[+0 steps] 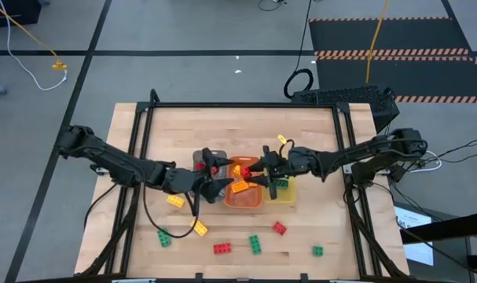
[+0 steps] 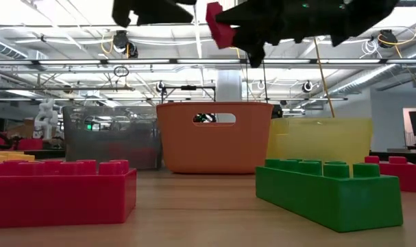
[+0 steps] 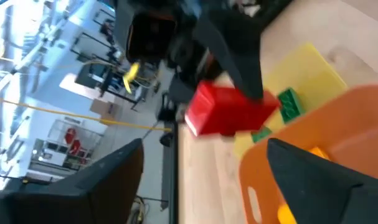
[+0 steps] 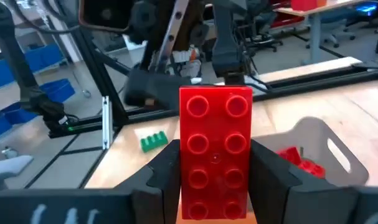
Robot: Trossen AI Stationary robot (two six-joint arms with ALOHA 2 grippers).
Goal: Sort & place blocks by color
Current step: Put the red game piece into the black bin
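Note:
My right gripper (image 4: 215,158) is shut on a red two-by-four studded block (image 4: 215,143). It hangs above the orange tray (image 1: 244,196), near the grey tray (image 1: 209,159), which holds red blocks (image 4: 301,160). My left gripper (image 1: 214,187) is open and empty, at the orange tray's left end; its two fingers (image 3: 313,171) frame the held block (image 3: 226,111). The orange tray holds orange blocks (image 1: 238,186). The yellow tray (image 1: 284,192) holds green ones (image 3: 288,102). Loose blocks lie flat on the table in front. My right gripper pinches the red block between its two fingers, one on each long side (image 4: 184,155), with the studded face turned toward the wrist camera. The fingers reach in roughly level from the table's right. The block is lifted clear above the trays (image 2: 218,27), slightly tilted.
The three trays stand side by side at mid-table. Loose yellow (image 1: 175,200), green (image 1: 255,244) and red (image 1: 221,248) blocks are scattered on the near half. Both arms meet closely over the trays.

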